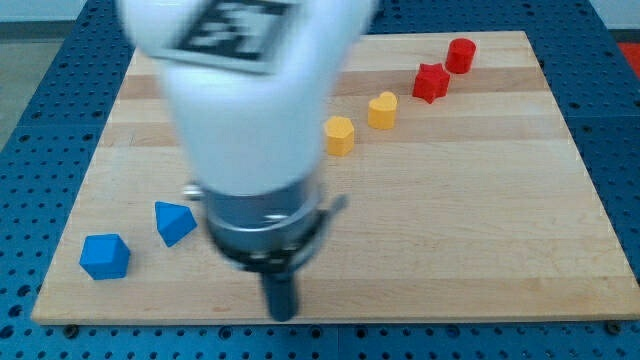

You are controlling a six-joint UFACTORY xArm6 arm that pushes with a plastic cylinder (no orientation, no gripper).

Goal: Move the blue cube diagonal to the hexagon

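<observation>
Wooden board (480, 220): arm (255, 110) blurred, hides centre; my tip (282, 315) right of blue cube (105, 256), no contact visible.

The pale wooden table (480, 200) is showing striped grain. Resting on it are a blue cube (105, 257), a blue wedge-shaped block (174, 222), two yellow blocks (340, 135) (382, 110), a red star-shaped block (431, 82) and a red cylinder (460, 55).
</observation>
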